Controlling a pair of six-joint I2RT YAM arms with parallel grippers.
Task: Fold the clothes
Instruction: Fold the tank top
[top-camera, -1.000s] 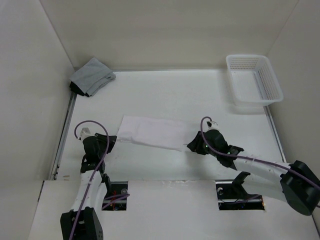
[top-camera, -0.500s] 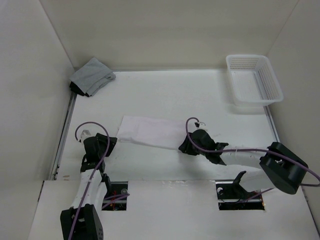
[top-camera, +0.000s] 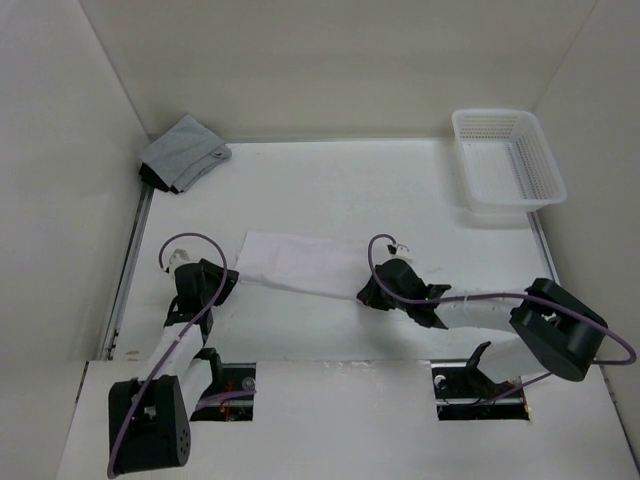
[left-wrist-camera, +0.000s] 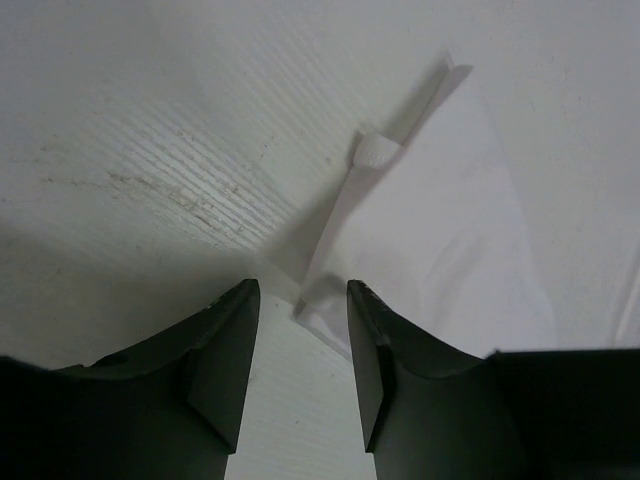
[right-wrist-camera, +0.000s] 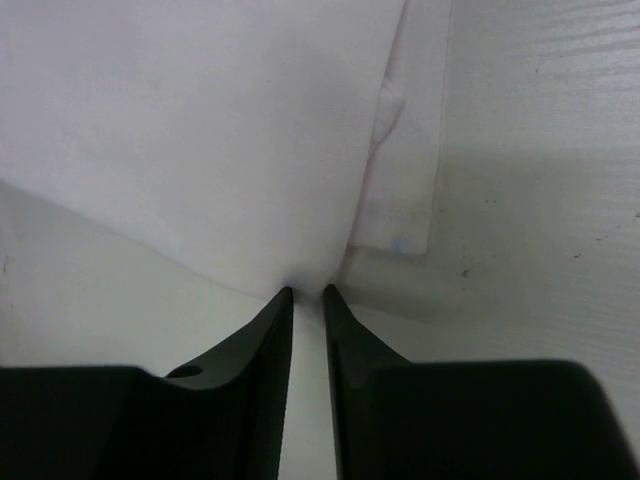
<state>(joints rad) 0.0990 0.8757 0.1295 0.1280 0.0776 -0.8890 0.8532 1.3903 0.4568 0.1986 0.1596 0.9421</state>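
Fig. The white garment (top-camera: 300, 265) lies as a long strip on the table (top-camera: 400, 190), its long axis running from my left gripper (left-wrist-camera: 303, 290) to my right gripper (right-wrist-camera: 305, 292). Left jaws stand open, the strip's corner just ahead of them. Right jaws are nearly closed at the opposite edge; I cannot tell if they grip.

Left arm (top-camera: 172, 345) reaches up from its base with the wrist low, and the left end effector (left-wrist-camera: 300, 290) points right, fingers well apart. Right arm (top-camera: 480, 312) stretches leftward, low and nearly flat, right end effector (right-wrist-camera: 305, 292) pinched almost together on the edge of the clothes (right-wrist-camera: 200, 130).
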